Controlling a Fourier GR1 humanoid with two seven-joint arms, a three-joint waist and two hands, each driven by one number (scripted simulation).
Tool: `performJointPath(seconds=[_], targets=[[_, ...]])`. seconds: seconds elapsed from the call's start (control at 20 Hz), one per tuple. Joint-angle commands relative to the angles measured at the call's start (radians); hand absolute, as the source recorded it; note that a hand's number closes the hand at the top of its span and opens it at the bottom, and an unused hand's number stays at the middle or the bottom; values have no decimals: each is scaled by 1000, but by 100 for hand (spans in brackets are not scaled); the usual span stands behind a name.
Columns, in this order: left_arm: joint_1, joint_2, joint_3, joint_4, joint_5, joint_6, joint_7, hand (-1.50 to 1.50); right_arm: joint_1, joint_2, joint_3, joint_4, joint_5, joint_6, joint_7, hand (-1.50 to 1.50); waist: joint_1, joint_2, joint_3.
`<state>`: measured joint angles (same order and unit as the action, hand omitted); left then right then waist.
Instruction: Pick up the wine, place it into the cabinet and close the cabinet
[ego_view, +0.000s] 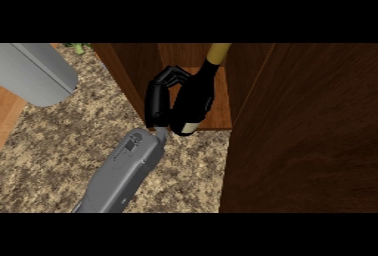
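Look at the robot hand (159, 97) in the middle of the head view. You cannot tell for sure which arm it belongs to, but it looks like the left one, coming up from the bottom edge on a grey forearm (122, 172). Its fingers are curled round the wine (196, 100), so it has hold of the bottle.

The wine is dark with a yellow top and a pale bottom end. It is tilted, with its top pointing into the cabinet (214, 90) and its bottom end sticking out just past the front edge of the cabinet shelf (219, 117). Most of the bottle is over the shelf already.

The cabinet's left wall (129, 75) is just beside the robot hand, so there is very little room on that side. The big dark door (303, 130) stands open on the right and fills that whole side of the view. Between the bottle and the door there is a strip of bare shelf.

The speckled worktop (59, 150) is wide open to the left of the forearm. A grey thing (37, 72) shows at the top left corner, well apart from the robot hand.
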<state>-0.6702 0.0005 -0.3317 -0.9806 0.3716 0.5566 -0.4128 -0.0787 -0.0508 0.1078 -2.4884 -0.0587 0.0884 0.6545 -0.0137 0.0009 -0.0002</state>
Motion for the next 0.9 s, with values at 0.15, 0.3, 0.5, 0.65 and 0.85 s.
performJointPath(seconds=[0.15,0.3,0.5,0.65,0.85], targets=[[-91,0,29,156,70,-42,-49,150,51,2,-11,-88,-68,19,5,-150,-7,2,0],[-226,29,124,258,58,-95,17,150,-12,17,-9,-41,-59,-5,10,-150,-10,5,0],[-206,3,136,313,29,-94,-34,150,67,1,-57,-94,-116,26,13,-150,-6,2,1],[-247,0,113,378,91,-78,-88,150,38,22,-26,-21,-78,32,-46,-150,-13,4,0],[-314,0,174,500,45,-69,-175,150,83,12,-13,-78,-96,50,-28,-150,-24,7,0]])
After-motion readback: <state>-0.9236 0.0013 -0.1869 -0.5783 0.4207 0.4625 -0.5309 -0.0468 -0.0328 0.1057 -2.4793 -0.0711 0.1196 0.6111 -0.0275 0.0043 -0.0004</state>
